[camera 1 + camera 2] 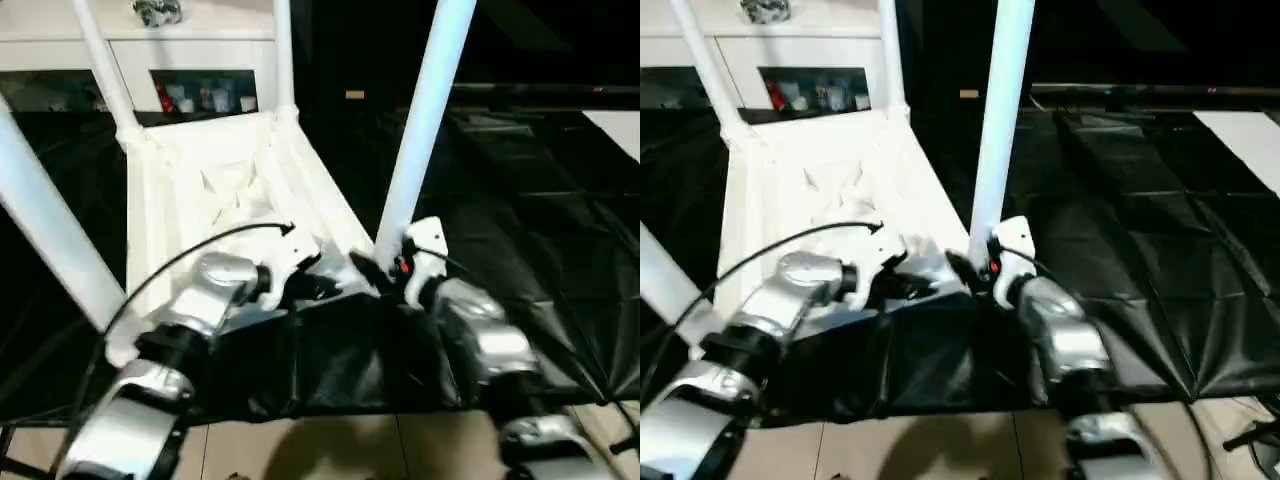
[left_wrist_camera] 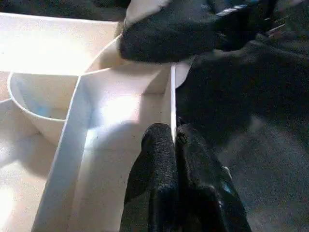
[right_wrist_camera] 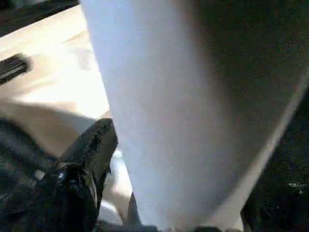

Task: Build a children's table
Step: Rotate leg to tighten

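So the tabletop point(image 1: 230, 190) was flipped upside down on the black mat point(image 1: 540, 260), ribbed underside facing up, its long side running away from me toward the white cabinet point(image 1: 190, 50) at the back. All white plastic, with thin ribs crossing inside and round sockets at the corners. Four legs point(image 1: 425, 120) stuck up from the corners, plain white tubes, all leaning a bit rather than dead straight. My left gripper point(image 2: 175, 140) had its fingers pinched closed on the thin edge wall of the tabletop at the near end. My right gripper point(image 1: 385, 268) sat at the base of the near right leg, fingers spread around the tube; I couldn't tell if they were actually squeezing it.
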Tool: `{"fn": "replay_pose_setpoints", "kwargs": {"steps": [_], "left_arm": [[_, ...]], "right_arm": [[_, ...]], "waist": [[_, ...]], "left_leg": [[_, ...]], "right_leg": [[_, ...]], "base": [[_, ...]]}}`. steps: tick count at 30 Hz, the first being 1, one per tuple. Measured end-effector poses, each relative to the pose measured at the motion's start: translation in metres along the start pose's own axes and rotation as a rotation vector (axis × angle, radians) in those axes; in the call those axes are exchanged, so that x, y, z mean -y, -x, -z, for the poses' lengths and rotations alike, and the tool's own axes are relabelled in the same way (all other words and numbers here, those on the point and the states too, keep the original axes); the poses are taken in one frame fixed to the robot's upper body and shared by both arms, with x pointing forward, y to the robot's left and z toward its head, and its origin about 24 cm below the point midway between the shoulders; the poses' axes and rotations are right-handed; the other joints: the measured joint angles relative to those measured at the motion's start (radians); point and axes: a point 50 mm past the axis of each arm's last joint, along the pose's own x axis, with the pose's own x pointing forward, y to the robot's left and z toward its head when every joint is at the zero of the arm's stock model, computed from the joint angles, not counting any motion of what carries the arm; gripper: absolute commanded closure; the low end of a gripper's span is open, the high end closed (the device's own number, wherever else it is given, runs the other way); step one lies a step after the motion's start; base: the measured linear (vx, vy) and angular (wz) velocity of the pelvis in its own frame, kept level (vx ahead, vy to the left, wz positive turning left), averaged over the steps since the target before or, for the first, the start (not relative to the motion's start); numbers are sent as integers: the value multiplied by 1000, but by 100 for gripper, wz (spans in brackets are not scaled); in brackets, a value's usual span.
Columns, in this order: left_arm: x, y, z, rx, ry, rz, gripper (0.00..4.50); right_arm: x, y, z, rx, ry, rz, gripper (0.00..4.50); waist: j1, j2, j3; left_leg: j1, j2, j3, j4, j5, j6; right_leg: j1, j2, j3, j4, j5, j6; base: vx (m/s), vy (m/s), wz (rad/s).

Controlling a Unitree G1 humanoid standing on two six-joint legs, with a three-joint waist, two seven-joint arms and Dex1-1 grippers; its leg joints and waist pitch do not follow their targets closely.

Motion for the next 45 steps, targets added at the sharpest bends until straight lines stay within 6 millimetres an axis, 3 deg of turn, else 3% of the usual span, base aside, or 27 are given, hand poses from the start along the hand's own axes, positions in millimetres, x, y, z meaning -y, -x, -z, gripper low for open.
{"fn": "replay_pose_setpoints", "kwargs": {"steps": [3, 6, 7, 9, 21, 27, 32, 41, 45], "left_arm": [[0, 10, 3, -11, -24, 67, 450], [2, 19, 7, -30, -49, 141, 450], [2, 22, 8, -36, -55, 156, 450], [2, 27, 10, -52, -56, 198, 450], [6, 38, 15, -77, -44, 322, 450], [7, 40, 16, -78, -41, 335, 450], [2, 37, 17, -64, -33, 218, 450], [-2, 11, 6, -12, 19, -53, 450], [2, -2, 1, 12, 27, -131, 450]], "right_arm": [[-2, 11, 0, -43, 48, -164, 50], [-5, 21, 1, -96, 87, -327, 50], [-6, 23, 2, -108, 94, -359, 76], [-9, 24, 3, -131, 96, -422, 83], [-18, 29, 4, -196, 70, -591, 185], [-21, 30, 4, -200, 67, -603, 191], [-16, 22, 7, -139, 38, -441, 192], [-3, -4, 7, -18, -56, 67, 194], [-4, -15, 5, 17, -92, 254, 194]], "waist": [[8, 1, 1], [32, 0, 1], [36, 0, 1], [41, 0, 1], [57, -1, 1], [60, 0, 1], [53, 0, 1], [1, -1, 1], [-7, -1, 1]], "left_leg": [[0, 0, 0, 0, 0, 1], [1, 1, 0, 1, 0, 1], [1, 1, 0, 2, 0, 1], [1, 1, 0, 3, 0, 1], [0, 1, 0, 3, -1, 1], [0, 1, 0, 3, -1, 1], [2, 1, 0, 5, 0, 0], [2, 1, 0, 6, 0, -1], [2, 1, 1, 3, 0, 0]], "right_leg": [[-1, 0, 0, -1, 0, 0], [-1, 0, -1, 0, 0, 0], [-1, 0, -1, 0, 0, 0], [0, -1, -1, 0, 0, 0], [-1, -1, -1, 0, 0, 0], [-1, -1, -1, 0, 0, 0], [0, -1, -1, 2, 0, 0], [2, 0, 0, 2, 0, 3], [1, 0, 0, 0, -1, 3]], "base": [[0, 0, 0], [0, 0, 0], [0, 0, 0], [0, 0, 0], [0, 0, 0], [0, 0, 0], [0, 0, 0], [0, 0, 0], [0, 0, 0]]}}
